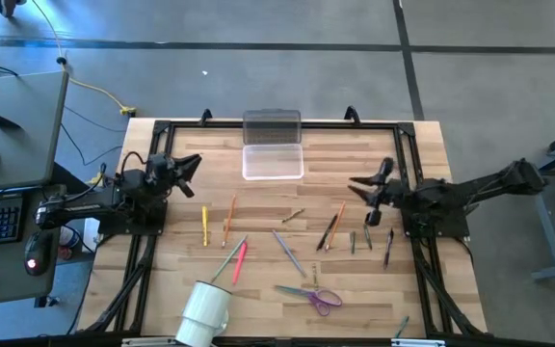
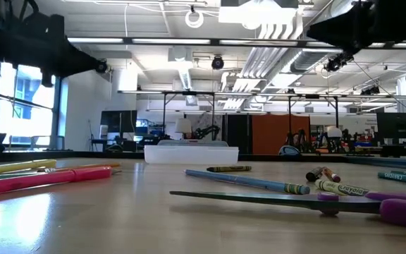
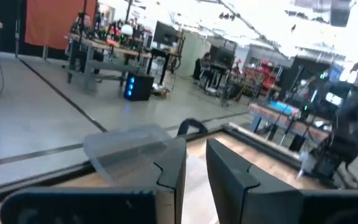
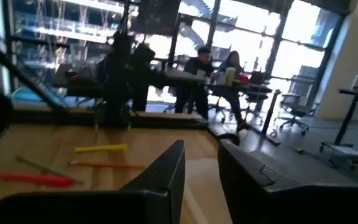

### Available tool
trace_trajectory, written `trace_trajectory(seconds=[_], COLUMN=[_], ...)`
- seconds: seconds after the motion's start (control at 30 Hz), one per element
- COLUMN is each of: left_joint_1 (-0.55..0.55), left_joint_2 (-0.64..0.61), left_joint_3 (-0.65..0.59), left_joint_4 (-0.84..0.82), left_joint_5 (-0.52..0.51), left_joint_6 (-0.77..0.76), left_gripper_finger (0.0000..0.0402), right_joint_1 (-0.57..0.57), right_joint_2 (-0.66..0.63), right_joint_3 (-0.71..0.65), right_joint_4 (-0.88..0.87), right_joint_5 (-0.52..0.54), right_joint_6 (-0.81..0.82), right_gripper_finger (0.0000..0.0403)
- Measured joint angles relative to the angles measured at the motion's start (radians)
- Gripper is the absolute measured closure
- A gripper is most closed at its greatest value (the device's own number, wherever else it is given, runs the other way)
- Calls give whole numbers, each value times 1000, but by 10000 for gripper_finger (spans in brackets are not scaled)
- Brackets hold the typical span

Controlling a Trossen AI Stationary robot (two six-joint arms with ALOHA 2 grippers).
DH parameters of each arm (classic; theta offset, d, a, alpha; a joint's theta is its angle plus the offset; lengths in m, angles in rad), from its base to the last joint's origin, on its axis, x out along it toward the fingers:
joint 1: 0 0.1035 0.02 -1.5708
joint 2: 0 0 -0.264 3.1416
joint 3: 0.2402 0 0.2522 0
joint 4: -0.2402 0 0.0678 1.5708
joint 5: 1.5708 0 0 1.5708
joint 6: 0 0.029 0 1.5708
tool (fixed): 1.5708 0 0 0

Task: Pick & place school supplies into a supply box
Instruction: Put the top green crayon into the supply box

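High view: white cup [image 1: 204, 312] lies beside scissors [image 1: 314, 295], pencils [image 1: 288, 253] scattered.

Low view: scissors handles cut off at edge

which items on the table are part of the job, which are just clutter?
Job:
- pens and pencils, scattered on the table
- scissors
- supply box, lid open

Clutter:
- white cup, on its side

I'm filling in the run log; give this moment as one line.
phase: before first pick | left gripper: open, empty, raised at left edge | right gripper: open, empty, raised at right | supplies: scattered on table | supply box: open, empty
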Motion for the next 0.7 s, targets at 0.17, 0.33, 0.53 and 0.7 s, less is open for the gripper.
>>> trace_trajectory(seconds=[0.17, 0.33, 0.53, 0.7], left_joint_1=[0, 0, 0, 0], left_joint_2=[0, 0, 0, 0], left_joint_3=[43, 61, 62, 62], left_joint_4=[1, 1, -7, -7], left_joint_5=[-8, -8, -8, -8], left_joint_6=[1, 33, 44, 44], left_gripper_finger=[305, 305, 305, 305], right_joint_1=[-90, -189, -293, -361], right_joint_2=[299, 581, 833, 997], right_joint_3=[107, 205, 321, 426], right_joint_4=[-51, -56, -55, -52], right_joint_5=[-108, -214, -607, -810], right_joint_6=[64, 35, -40, -88], right_gripper_finger=[319, 319, 319, 320])
